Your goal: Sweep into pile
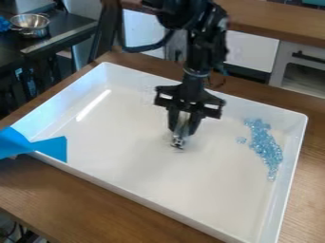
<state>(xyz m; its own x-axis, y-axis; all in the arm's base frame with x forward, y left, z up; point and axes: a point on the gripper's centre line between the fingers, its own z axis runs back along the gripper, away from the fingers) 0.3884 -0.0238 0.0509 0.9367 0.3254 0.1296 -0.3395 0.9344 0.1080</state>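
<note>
Plainly, in the camera view, the work sat inside a white tray (120, 137), whose raised walls presumably served to keep small bits from scattering over the wooden counter (44, 190). The clear blue beads (265, 147) lay in a long, loose strip beside the tray's wall at the right of the view, with a small cluster just apart on the inner side. Strung out like that, they hardly made a pile; the next step, as I judged it, was to draw both ends of the strip toward its middle.

The tool (180, 136) hung down over the tray's middle, well apart from the beads. It was clenched on a slim silvery piece (178, 141), whose lower end jutted past the fingertips toward the tray floor. What the piece was, I could not tell, but held end-down it seemed meant to do the sweeping. So low a hold would likely suit short, gentle strokes; a hard push could have pinned beads against the wall or sent them rolling. At the left, a blue sheet (51, 147) lapped over the tray's edge, out of the beads' way.
</note>
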